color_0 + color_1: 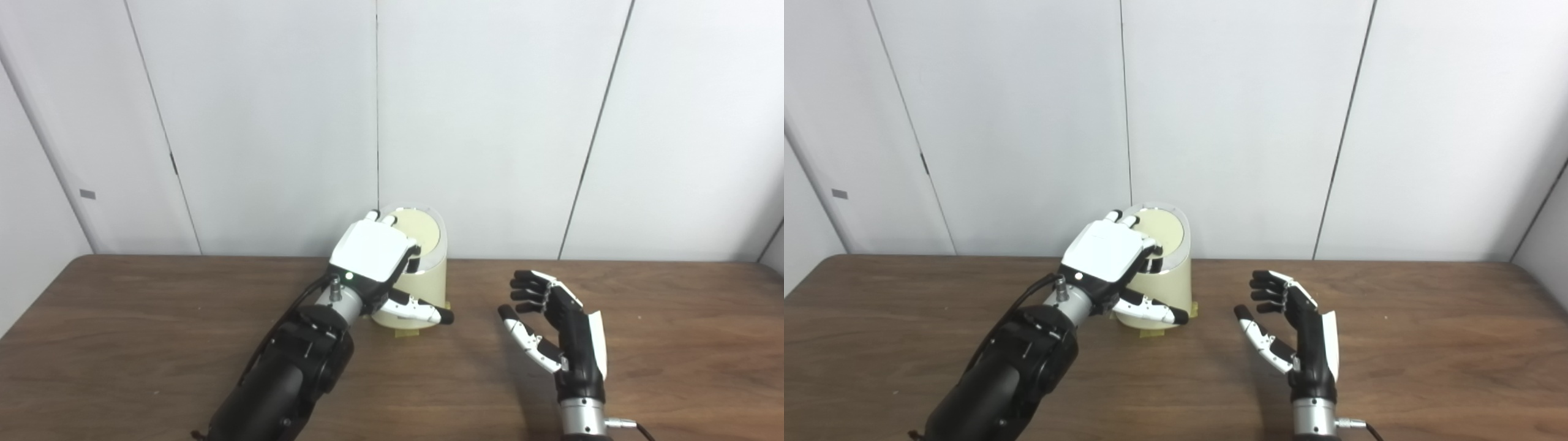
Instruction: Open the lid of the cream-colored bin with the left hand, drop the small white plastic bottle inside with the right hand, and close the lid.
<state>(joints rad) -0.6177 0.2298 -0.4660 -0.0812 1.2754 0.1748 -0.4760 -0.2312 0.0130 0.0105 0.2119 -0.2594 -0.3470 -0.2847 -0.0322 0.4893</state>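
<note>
The cream-colored bin (422,269) is seen standing at the back of the bench (122,343), close to the wall (490,122), with its lid (419,233) flat on top. The left hand (373,251) is laid palm-down over the lid's near-left edge, its fingers (372,215) spread across the lid and gripping nothing, its thumb stretched out before the bin's front. The right hand (1298,327) is held upright to the right of the bin, well apart from it, fingers loosely curled, empty. The small white plastic bottle cannot be seen.
</note>
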